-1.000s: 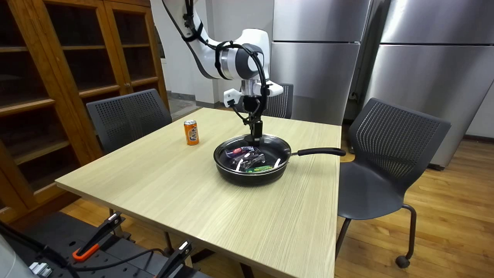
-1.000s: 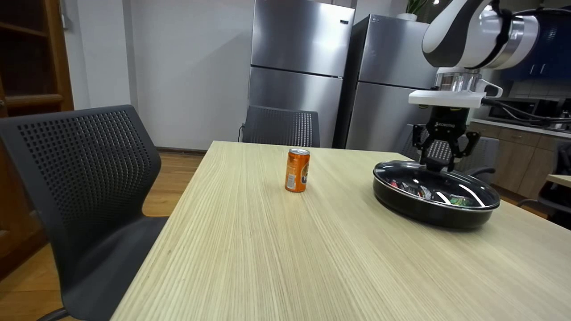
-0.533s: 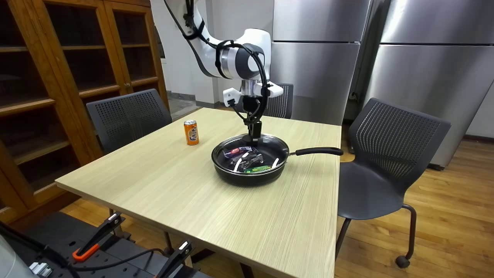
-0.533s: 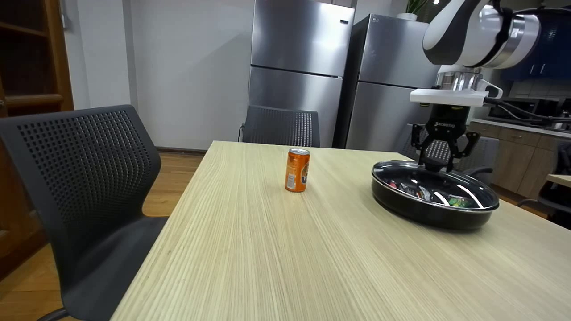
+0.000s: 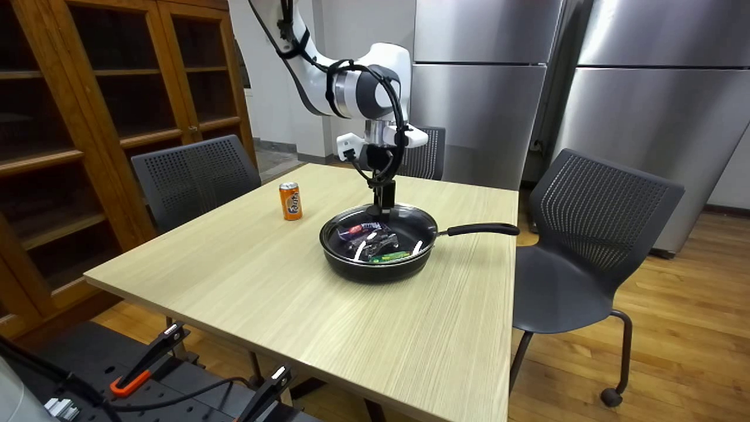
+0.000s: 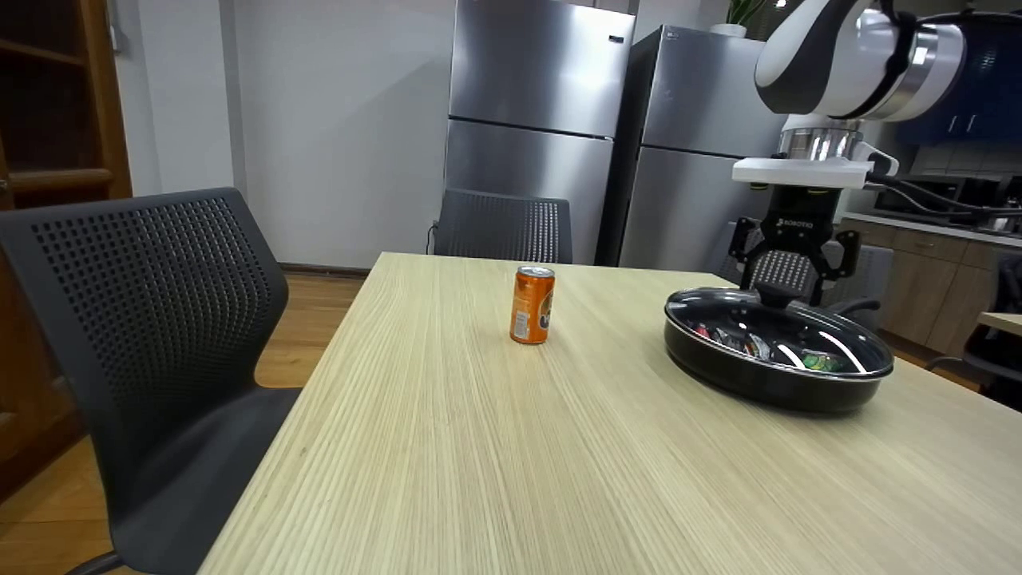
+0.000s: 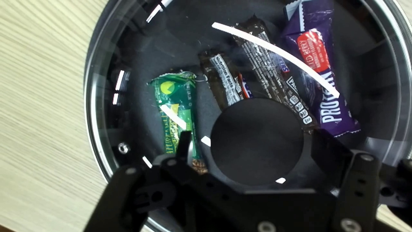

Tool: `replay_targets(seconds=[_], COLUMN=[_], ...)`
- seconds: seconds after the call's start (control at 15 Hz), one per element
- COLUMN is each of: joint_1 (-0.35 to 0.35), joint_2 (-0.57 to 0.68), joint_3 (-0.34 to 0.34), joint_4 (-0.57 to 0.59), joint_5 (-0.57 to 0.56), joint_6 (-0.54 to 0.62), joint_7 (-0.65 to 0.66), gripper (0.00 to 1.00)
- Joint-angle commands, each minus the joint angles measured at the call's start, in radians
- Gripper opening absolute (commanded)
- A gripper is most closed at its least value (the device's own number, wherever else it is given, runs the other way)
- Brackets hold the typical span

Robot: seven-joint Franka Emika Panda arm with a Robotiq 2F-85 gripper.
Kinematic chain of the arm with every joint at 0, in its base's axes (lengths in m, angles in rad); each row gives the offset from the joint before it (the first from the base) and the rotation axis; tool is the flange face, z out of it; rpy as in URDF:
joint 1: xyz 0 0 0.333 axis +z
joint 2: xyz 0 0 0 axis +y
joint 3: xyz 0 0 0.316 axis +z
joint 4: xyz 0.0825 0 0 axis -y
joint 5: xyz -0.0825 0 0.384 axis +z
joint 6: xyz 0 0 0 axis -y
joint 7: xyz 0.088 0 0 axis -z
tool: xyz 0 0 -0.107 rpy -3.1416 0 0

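the black knob point(image 7: 257, 141) stands between the spread fingers point(image 7: 184, 143) of the released hand point(image 6: 782, 286), the gap narrower on the side of the purple wrapper point(image 7: 322, 77). the glass lid point(image 6: 798, 335) under it sits on the pan point(image 6: 766, 383), on the table point(image 6: 559, 447). a slow, straight rise with the fingers wide would likely serve best, centred so that neither brushes the knob and nudges the lid.
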Motion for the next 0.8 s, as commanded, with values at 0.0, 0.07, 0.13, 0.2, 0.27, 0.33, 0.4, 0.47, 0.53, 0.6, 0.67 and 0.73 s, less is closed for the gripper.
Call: replay_targets(seconds=[0.0, 0.07, 0.13, 0.2, 0.27, 0.33, 0.4, 0.47, 0.53, 0.6, 0.67, 0.73], joint_1=[-0.022, -0.023, -0.024, -0.024, -0.024, -0.024, -0.023, -0.021, -0.021, -0.019, -0.018, -0.016], joint_2=[-0.06, -0.07, -0.085, -0.097, -0.117, -0.14, -0.161, -0.187, -0.212, -0.236, -0.266, -0.291], joint_3=[0.017, 0.017, 0.017, 0.017, 0.016, 0.015, 0.014, 0.013, 0.013, 0.013, 0.012, 0.011], joint_4=[-0.034, -0.042, -0.054, -0.064, -0.082, -0.105, -0.124, -0.152, -0.178, -0.203, -0.235, -0.262], joint_5=[0.027, 0.029, 0.03, 0.029, 0.028, 0.026, 0.024, 0.021, 0.021, 0.018, 0.016, 0.012], joint_6=[-0.026, -0.023, -0.022, -0.021, -0.012, -0.006, -0.002, 0.007, 0.013, 0.019, 0.03, 0.036], joint_7=[-0.027, -0.029, -0.032, -0.033, -0.034, -0.038, -0.039, -0.041, -0.046, -0.049, -0.053, -0.057], gripper=[1.0, 1.0, 1.0, 1.0, 1.0, 1.0, 1.0, 1.0, 1.0, 1.0, 1.0, 1.0])
